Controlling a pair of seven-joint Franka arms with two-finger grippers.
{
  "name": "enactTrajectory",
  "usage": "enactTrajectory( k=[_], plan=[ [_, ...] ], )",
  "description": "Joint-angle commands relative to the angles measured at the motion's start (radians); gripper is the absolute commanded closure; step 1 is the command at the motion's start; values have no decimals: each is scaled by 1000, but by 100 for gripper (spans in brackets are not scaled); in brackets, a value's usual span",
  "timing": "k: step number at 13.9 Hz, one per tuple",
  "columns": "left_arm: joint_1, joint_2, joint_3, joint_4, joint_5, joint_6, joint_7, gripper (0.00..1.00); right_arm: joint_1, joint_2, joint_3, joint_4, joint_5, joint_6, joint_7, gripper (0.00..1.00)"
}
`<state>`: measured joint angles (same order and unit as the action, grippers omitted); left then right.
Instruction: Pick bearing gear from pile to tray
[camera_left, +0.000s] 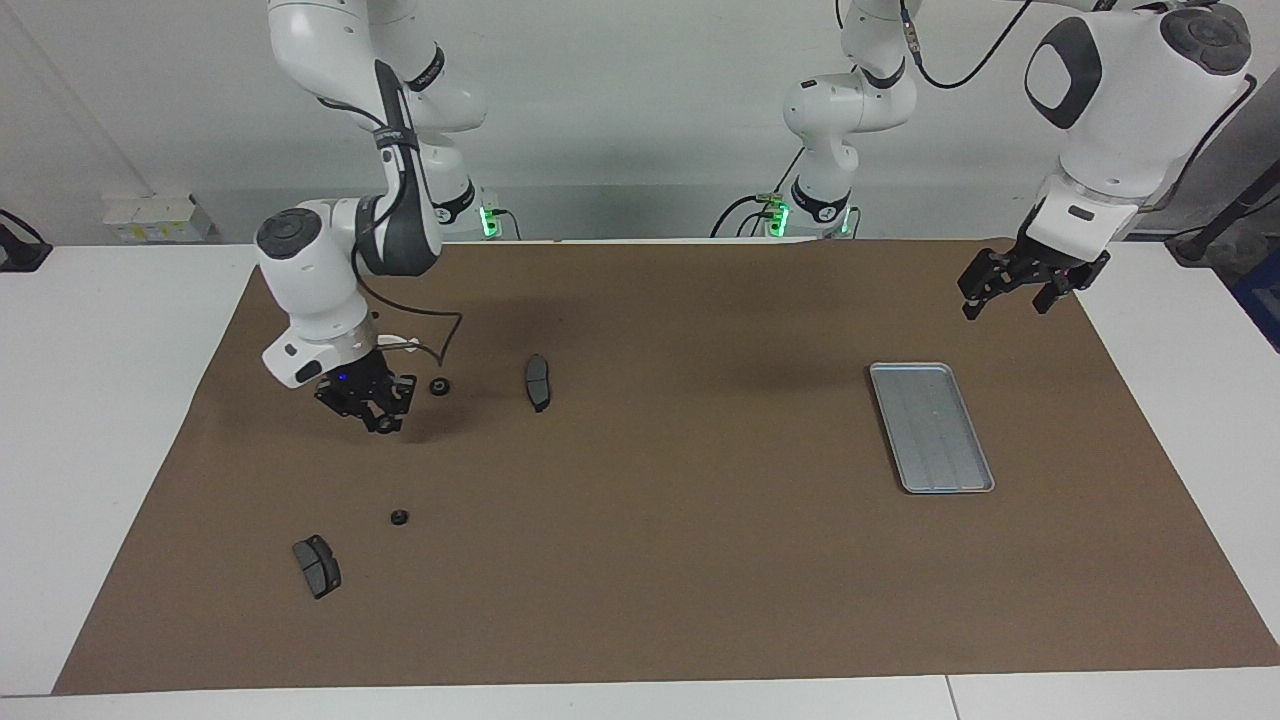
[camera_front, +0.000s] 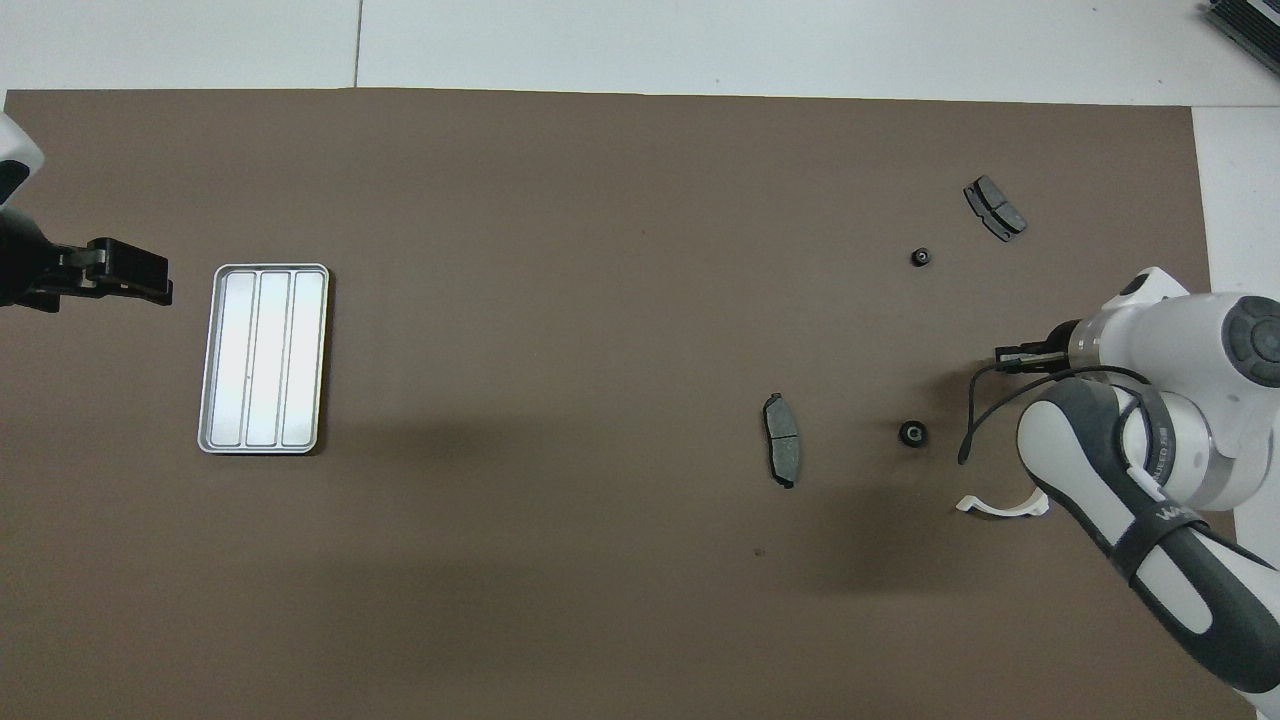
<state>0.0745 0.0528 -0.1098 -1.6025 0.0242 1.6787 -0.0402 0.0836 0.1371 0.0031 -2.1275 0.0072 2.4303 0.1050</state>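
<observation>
Progress first: the tray (camera_left: 931, 427) sits bare toward the left arm's end of the mat (camera_left: 660, 560), so no gear has been delivered yet. We judge the job to be at its first carry. Our right gripper (camera_left: 384, 420) hangs just above the mat over the pile, and its fingertips are pinched on a small dark round part that we take for a bearing gear (camera_left: 385, 424); the part looks clear of the mat, though we cannot say by how much. Two more rings lie loose: one ring (camera_left: 438, 385) close by the gripper, on the side nearer the robots, and a second ring (camera_left: 398, 517) farther from them. A brake pad (camera_left: 537, 382) lies beside the first ring, toward the tray, and the second pad (camera_left: 316, 565) lies farthest out, near the second ring. The white bracket (camera_front: 1000, 504) shows in the overhead view, partly under our right arm.

Still ahead, as we read it: cross the whole mat to the tray, let go, then come back for the other rings.

Our right arm folds down steeply from its base, wrist pointing at the mat. Our left gripper (camera_left: 1015, 292) waits in the air with its jaws spread wide and nothing between them, over the mat's edge near the tray.
</observation>
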Motion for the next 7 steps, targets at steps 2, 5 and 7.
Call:
enactTrajectory(
  k=[2,5,7],
  plan=[
    [15,-33,-7,-34,-13,9,5,0,180,65,0,96,-38,-16,262,93],
    [13,-33,-7,-36,-13,13,3,0,292,157,3,231,-139,-31,500,94],
    [13,-33,-7,-36,-13,21,3,0,382,217,0,308,-144,-75,602,95]
  ],
)
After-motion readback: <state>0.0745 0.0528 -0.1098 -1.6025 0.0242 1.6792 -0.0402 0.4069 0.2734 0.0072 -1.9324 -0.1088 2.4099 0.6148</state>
